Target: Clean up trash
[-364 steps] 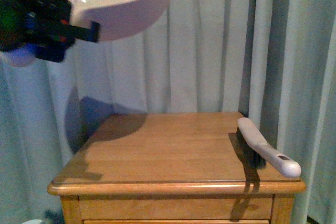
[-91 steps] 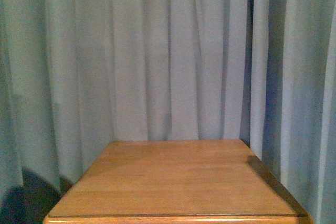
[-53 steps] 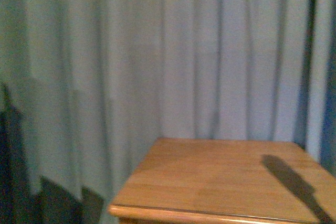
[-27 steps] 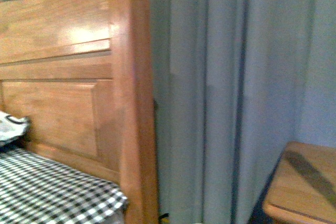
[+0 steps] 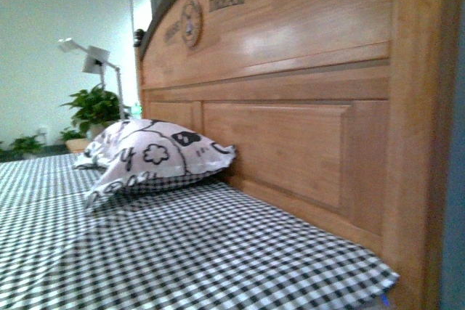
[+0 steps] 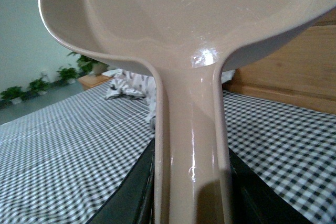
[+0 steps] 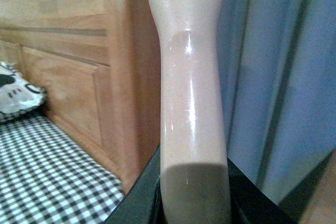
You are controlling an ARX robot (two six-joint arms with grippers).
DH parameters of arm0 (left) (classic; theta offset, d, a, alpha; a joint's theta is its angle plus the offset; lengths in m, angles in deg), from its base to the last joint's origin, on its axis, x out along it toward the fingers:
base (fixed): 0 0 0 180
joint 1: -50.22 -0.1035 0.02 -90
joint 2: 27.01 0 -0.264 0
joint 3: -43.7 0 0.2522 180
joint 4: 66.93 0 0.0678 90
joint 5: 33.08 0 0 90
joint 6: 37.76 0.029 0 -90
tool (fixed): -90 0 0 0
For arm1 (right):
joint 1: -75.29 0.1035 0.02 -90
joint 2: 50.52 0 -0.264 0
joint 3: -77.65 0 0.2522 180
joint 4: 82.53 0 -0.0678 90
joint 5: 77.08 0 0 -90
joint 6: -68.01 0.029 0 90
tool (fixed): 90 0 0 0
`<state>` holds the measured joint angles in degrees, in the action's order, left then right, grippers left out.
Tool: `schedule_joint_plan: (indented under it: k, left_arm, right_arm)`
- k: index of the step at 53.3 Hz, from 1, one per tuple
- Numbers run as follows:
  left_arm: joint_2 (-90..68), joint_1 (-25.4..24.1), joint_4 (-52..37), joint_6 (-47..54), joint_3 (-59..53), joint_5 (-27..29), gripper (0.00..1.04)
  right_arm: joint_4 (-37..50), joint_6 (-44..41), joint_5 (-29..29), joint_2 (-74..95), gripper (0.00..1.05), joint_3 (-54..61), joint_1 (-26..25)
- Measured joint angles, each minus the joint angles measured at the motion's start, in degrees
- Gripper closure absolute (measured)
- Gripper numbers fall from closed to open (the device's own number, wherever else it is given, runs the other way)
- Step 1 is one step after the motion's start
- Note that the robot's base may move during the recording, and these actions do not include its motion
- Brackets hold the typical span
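The paper ball does not show in any view, so we cannot place it against either gripper. The checked bedcover (image 5: 182, 252) that fills the front view from six to nine o'clock carries no white lump. The only thing lying on it is the black-and-white pillow (image 5: 152, 154) at about nine o'clock, resting against the headboard (image 5: 290, 128), and that is not the trash.

What has changed is where we face. A second or two ago the front view held the wooden nightstand and the grey curtain; it has since swung left past the bedpost and now looks along the bed. We judge this to be a turn toward a new place to search, with sweeping not yet begun.

The left gripper (image 6: 191, 187) has its dark jaws closed against the handle of the pale dustpan (image 6: 189, 24), whose pan is empty and raised above the bedcover. The right gripper (image 7: 194, 192) is closed the same way on a pale handle (image 7: 191, 77), which we take to be the brush's; the bristles are out of sight. Behind that handle, the headboard's edge stands at nine o'clock and the curtain (image 7: 283, 77) at three.

Farther off, potted plants (image 5: 94, 107) and a lamp (image 5: 91, 56) stand at ten o'clock beyond the pillow. The ball probably lies lower on the bed or on the floor, outside these frames.
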<state>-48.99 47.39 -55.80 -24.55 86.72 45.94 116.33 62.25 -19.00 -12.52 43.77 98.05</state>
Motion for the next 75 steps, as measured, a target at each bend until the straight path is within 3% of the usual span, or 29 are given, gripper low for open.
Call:
schedule_joint_plan:
  k: [38,42,46,54,62,75]
  left_arm:
    - [0.17,-0.11,0.11,-0.26,-0.04,0.09,0.77]
    - [-2.89,1.14,11.85,-4.74,4.66,5.44,0.77]
    - [-7.56,-0.81,19.58,-7.52,8.61,5.75,0.77]
    - [-17.33,-5.27,20.22,-4.59,10.19,-1.40,0.77]
    - [-25.55,-8.39,19.19,6.49,11.76,-10.32,0.77]
    - [-37.22,-12.44,22.88,25.99,14.80,-14.58,0.77]
  right_arm:
    - [-0.04,-0.24,0.11,0.15,0.85,0.04,0.20]
    - [-0.04,-0.22,-0.31,0.15,0.85,0.04,0.07]
    - [-0.04,-0.17,-0.33,0.11,0.85,0.04,0.02]
    - [-0.02,-0.22,0.04,0.09,0.85,0.04,0.04]
    - [-0.04,-0.17,-0.26,0.09,0.85,0.04,0.00]
    - [-0.04,-0.20,-0.07,0.09,0.85,0.04,0.00]
